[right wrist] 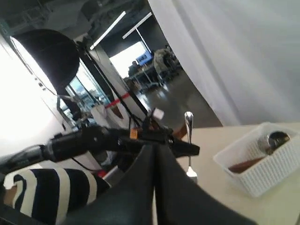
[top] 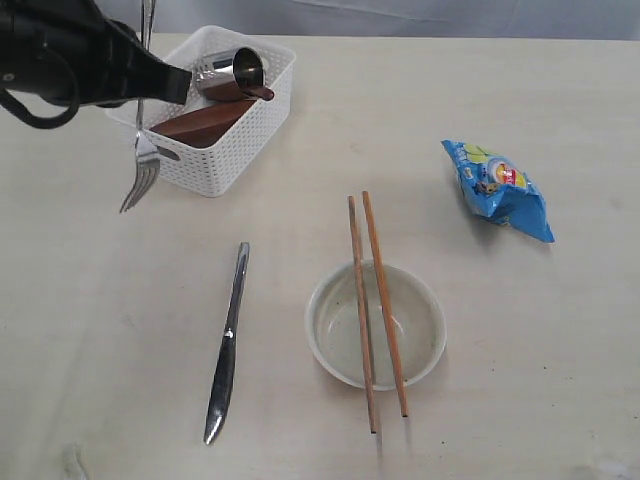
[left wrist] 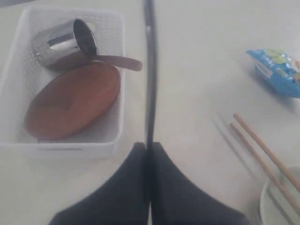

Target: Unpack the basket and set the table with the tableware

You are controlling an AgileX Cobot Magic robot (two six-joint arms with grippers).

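My left gripper is shut on the steel fork, which hangs tines-down over the table beside the white basket. In the left wrist view the left gripper pinches the fork, seen edge-on. The basket holds a steel cup on its side, a brown saucer and a dark wooden spoon. A steel knife lies on the table. Two chopsticks rest across the cream bowl. My right gripper is shut on nothing, raised and out of the exterior view.
A blue snack bag lies at the right of the table. The basket stands near the table's far edge, at the back left. The left arm hangs over the basket's left side.
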